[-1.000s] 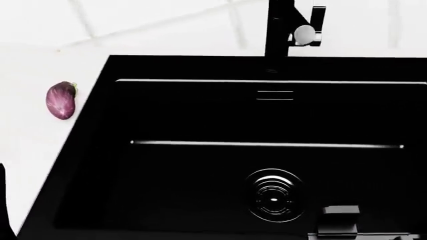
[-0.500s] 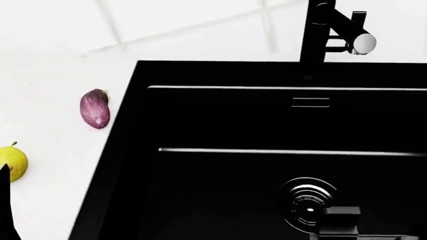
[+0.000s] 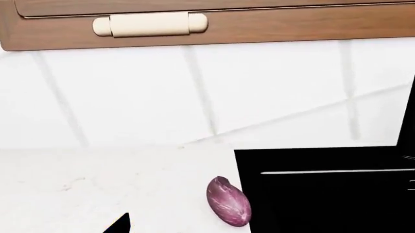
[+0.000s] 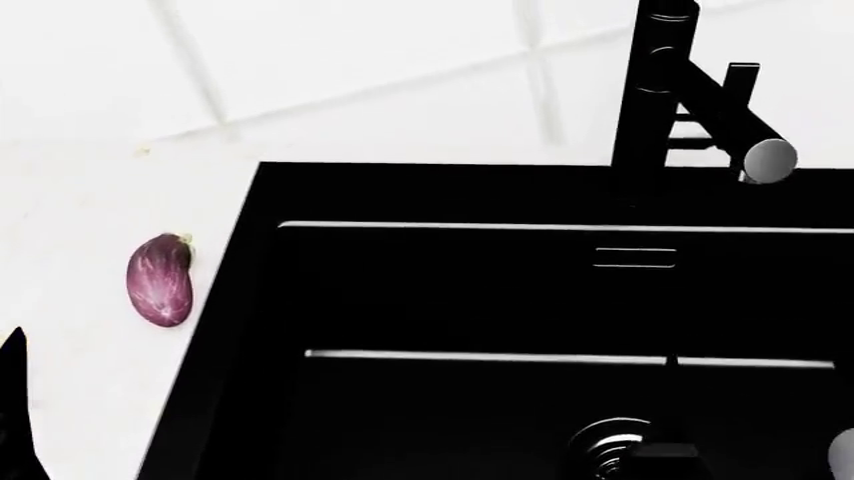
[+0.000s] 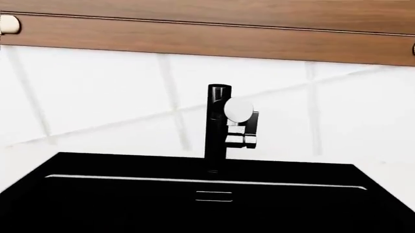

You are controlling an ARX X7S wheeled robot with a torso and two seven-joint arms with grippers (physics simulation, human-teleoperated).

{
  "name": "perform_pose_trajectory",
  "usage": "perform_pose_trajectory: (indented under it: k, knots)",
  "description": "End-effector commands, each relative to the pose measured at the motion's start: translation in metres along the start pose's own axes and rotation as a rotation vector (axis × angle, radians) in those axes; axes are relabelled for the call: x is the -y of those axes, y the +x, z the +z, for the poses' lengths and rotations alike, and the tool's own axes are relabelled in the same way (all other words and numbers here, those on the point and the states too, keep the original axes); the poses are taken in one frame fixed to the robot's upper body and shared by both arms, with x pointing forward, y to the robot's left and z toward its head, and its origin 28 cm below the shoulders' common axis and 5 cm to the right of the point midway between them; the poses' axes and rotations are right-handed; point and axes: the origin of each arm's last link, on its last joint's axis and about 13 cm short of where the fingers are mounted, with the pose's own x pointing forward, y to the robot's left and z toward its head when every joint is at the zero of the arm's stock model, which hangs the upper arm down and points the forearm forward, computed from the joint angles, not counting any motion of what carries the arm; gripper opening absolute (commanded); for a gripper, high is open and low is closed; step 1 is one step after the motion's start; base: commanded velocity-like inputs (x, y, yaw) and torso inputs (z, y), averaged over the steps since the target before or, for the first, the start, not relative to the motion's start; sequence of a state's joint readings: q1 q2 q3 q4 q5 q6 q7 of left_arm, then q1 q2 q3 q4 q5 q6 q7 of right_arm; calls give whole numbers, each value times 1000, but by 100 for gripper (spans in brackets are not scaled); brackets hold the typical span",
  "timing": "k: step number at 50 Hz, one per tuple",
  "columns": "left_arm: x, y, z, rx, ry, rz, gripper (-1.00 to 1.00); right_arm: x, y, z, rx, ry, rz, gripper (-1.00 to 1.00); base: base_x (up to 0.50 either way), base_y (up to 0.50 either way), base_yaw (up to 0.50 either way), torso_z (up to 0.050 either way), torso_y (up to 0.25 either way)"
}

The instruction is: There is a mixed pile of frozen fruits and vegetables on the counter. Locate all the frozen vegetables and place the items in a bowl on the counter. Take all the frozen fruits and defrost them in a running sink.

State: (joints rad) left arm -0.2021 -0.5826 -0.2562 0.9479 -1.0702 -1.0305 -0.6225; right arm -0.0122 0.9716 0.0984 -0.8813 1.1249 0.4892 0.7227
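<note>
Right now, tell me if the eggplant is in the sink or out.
Out. The eggplant lies on its side on the white counter, just beside the sink rim.

Very bright, even light; no single source evident. White tabletop [image 4: 80, 200] and wall tiles [image 4: 347, 50] overexposed to near pure white, grout lines faint, tabletop speckle barely legible. Sink [image 4: 534, 300] reads as flat black, interior detail crushed; only thin pale highlight lines along its steps and rings of glare on the drain [image 4: 607, 445]. Chrome faucet [image 5: 218, 127] lever cap blown out white. Eggplant [image 4: 160, 280] casts almost no shadow. Edges crisp, no motion blur, no visible edge distortion. Wood cabinet [image 3: 207, 24] evenly lit, warm.
</note>
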Motion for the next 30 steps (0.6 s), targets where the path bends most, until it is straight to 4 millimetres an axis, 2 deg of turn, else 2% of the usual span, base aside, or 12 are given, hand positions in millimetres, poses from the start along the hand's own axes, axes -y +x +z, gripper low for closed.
perform_pose_trajectory:
  k: [1, 7, 20, 30]
  knots:
    - [-1, 1, 0, 31, -25, 0, 100, -3, -1, -15, -17, 7, 8, 100, 94, 0, 0, 0, 0]
    - [-1, 0, 1, 30, -26, -2, 100, -4, -3, -16, -20, 8, 8, 100, 92, 0, 0, 0, 0]
    - [-1, 2, 2, 27, -25, -1, 100, -4, 9, -18, -12, -8, 10, 100, 90, 0, 0, 0, 1]
    - [0, 2, 0, 22, -25, -5, 100, -3, 6, -21, -22, -6, 9, 100, 89, 0, 0, 0, 0]
